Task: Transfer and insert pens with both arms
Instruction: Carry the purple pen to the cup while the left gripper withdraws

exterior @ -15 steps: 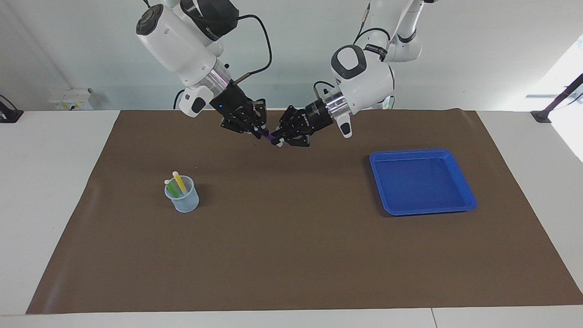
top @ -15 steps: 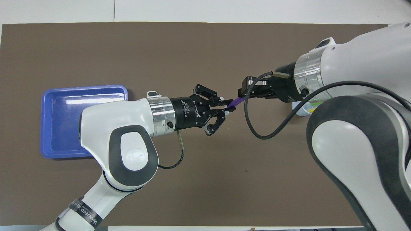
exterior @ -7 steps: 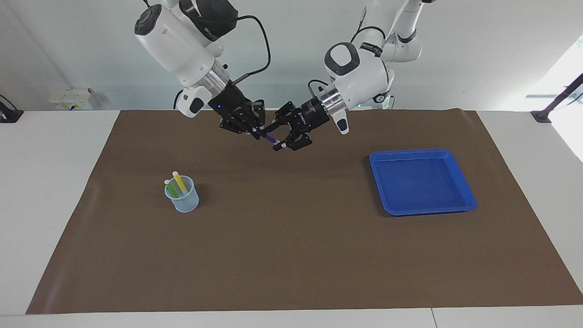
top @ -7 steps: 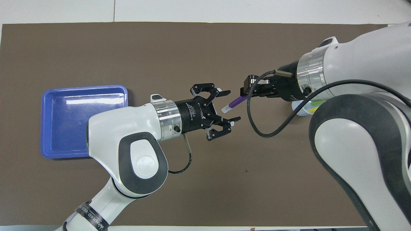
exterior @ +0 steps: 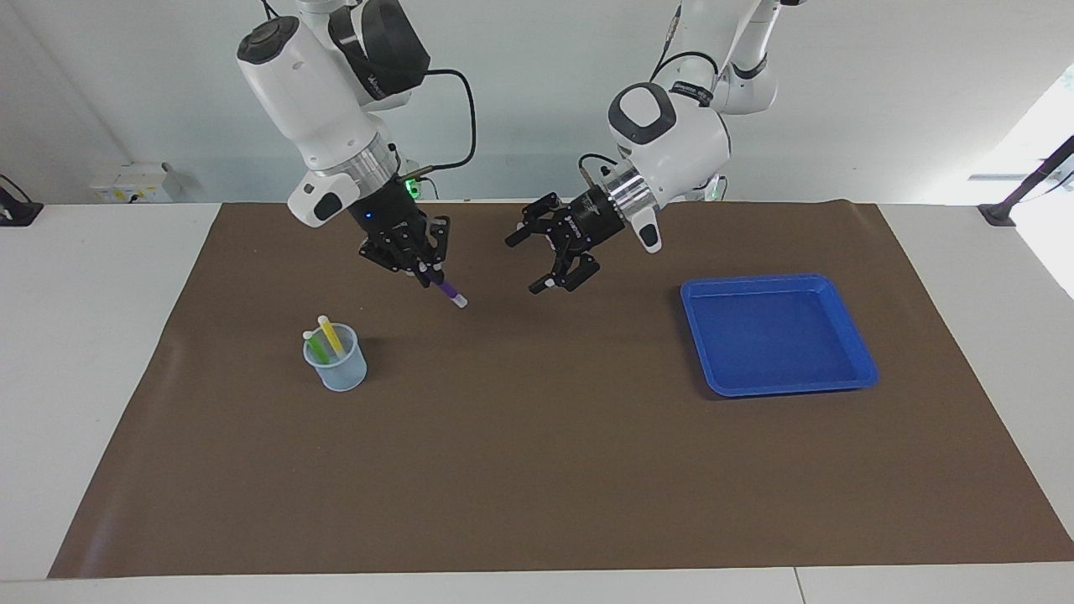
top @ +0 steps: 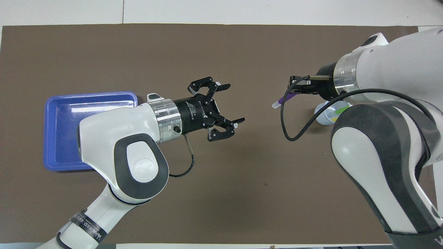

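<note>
My right gripper (exterior: 425, 270) (top: 295, 90) is shut on the purple pen (exterior: 447, 291) (top: 284, 99). The pen slants down with its pale end lowest, in the air over the mat beside the cup (exterior: 336, 367) (top: 323, 117). This pale blue cup holds the yellow pen (exterior: 330, 334) and the green pen (exterior: 313, 345), both upright; in the overhead view the right arm hides much of it. My left gripper (exterior: 527, 263) (top: 234, 102) hangs open with nothing in it over the middle of the mat, apart from the purple pen.
A blue tray (exterior: 755, 282) (top: 90, 94) with nothing in it lies toward the left arm's end of the table. A brown mat (exterior: 537, 470) covers most of the white table.
My left gripper opened and let go of the purple pen, then drew back toward the tray. My right gripper carried the pen away toward the cup and lowered it.
</note>
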You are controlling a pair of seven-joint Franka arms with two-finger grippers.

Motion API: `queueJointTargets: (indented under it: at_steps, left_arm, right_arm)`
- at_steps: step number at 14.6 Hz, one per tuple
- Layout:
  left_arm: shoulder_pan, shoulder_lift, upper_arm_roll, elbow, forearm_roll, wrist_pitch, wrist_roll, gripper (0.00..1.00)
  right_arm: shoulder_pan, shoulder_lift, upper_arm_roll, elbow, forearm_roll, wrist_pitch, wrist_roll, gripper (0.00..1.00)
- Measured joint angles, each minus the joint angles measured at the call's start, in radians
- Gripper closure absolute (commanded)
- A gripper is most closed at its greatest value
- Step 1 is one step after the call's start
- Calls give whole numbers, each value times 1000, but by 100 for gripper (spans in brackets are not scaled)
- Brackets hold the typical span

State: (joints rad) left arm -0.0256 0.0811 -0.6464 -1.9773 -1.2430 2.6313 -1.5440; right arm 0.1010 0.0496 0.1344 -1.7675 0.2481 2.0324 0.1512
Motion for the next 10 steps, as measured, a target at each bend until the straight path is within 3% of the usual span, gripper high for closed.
queueJointTargets:
  at_steps: [3, 6, 10]
  left_arm:
    - [69, 1, 1, -14, 238, -50, 1, 0]
    - [162, 1, 2, -9, 533, -223, 53, 0]
    - [215, 0, 2, 34, 734, -449, 340, 0]
  right_arm:
    - [-77, 0, -1, -75, -85, 51, -167, 100]
    - [-139, -1, -2, -110, -141, 65, -275, 100]
    - [-191, -7, -2, -150, -175, 70, -342, 100]
